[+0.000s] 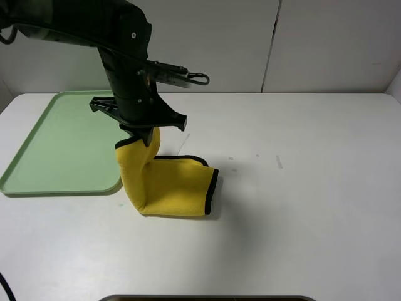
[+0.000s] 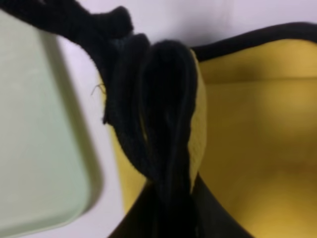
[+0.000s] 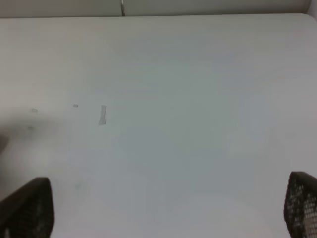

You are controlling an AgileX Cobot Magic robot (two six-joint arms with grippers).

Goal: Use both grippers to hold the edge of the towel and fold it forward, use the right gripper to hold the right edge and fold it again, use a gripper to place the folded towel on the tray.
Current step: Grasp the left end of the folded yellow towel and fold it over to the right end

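Well, my left gripper is pinched tight on the towel. It holds a bunched upper part of the cloth raised above the tabletop, just outside the right rim of the tray. From that pinch the yellow cloth hangs down and then bends away from the tray. Its lower part lies folded on the tabletop, close to the tray's front right corner. From the high camera I cannot tell whether it touches the rim there or stops just short. The end of the folded part turned away from the tray carries the black binding.

In my left wrist view the binding is gathered into a thick dark loop right at the pinch. Yellow plush spreads to one side of it and the pale-green tray lies to the other, with a strip of white tabletop between tray and towel. The towel is wholly outside the tray.

My right gripper is spread wide. Its two fingertips show at opposite corners of its wrist view with nothing between them, over tabletop bearing a few faint marks. From that view alone I cannot place it against the tray.
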